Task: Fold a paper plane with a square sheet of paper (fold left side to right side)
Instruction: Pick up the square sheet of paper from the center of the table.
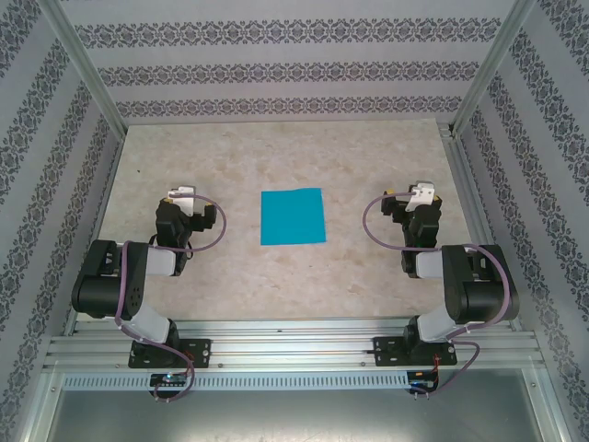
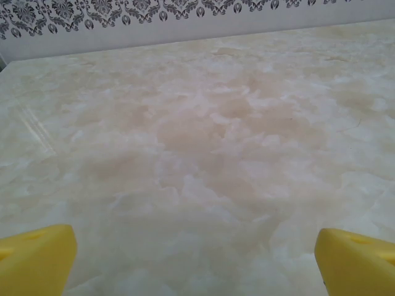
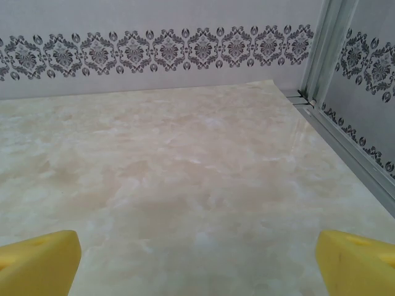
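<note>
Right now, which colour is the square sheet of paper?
The sheet is turquoise-blue; top external view.

Both arms are basically twins: chunky black joint housings with a pale silver-grey link in the middle. That goes for the left arm [image 1: 120, 281] and the right arm [image 1: 474, 285] alike. A purplish-grey cable [image 1: 216, 226] loops off the side of the left one near the wrist. There's a matching cable loop [image 1: 369, 228] on the right, and more of it trails down to the black base plates [image 1: 170, 354]. The left hand [image 1: 182, 196] and right hand [image 1: 421, 194] are each capped with a white block. Up close, the left fingertips [image 2: 37, 262] are bright yellow plastic, matte, with rounded edges. Same deal for the right fingertips [image 3: 43, 262].
</note>
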Controlling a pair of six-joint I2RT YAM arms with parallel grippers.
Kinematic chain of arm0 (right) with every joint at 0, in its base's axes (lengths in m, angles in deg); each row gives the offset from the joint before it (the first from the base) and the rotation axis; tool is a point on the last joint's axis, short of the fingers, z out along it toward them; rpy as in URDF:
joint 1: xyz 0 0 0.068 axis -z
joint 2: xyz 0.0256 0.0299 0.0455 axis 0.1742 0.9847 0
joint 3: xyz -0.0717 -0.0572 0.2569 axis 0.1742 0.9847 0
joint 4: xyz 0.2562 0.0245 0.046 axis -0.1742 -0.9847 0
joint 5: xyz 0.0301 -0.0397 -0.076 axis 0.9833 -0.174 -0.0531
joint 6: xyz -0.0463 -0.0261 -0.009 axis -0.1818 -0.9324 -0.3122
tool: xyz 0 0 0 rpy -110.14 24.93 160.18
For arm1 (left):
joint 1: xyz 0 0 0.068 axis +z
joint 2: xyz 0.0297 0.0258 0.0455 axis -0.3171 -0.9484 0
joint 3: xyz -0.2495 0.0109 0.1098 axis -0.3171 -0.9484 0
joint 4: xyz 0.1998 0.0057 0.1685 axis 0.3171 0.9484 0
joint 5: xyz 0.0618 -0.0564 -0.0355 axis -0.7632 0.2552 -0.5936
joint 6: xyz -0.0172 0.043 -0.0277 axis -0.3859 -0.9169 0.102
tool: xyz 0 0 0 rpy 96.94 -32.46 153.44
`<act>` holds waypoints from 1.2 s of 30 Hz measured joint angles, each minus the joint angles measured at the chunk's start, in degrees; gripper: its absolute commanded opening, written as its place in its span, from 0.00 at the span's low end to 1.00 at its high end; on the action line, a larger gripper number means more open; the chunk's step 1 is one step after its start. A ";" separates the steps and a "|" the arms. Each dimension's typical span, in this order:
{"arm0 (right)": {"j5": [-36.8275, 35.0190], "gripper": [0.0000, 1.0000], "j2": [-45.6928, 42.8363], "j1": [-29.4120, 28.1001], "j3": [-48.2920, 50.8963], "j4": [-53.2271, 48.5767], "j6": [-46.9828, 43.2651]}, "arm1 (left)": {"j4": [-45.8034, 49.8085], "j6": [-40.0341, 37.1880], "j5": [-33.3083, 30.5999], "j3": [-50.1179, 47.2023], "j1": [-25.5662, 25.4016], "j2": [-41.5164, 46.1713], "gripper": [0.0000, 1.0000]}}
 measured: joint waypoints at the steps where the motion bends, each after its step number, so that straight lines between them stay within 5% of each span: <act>1: 0.02 0.98 0.00 0.00 0.00 0.00 0.02 | 0.00 0.00 0.00 0.00 0.00 0.00 1.00; 25: 0.00 0.98 0.00 0.02 0.00 0.00 0.04 | 0.55 0.22 -0.52 0.02 0.00 0.28 1.00; 32: 0.02 0.98 -12.24 0.00 -3.41 -17.07 1.36 | 26.25 5.31 -3.63 10.45 0.00 16.46 1.00; 36: 3.26 0.98 -19.82 -0.02 -12.94 -31.28 6.32 | 38.21 12.85 2.10 22.49 0.00 21.35 1.00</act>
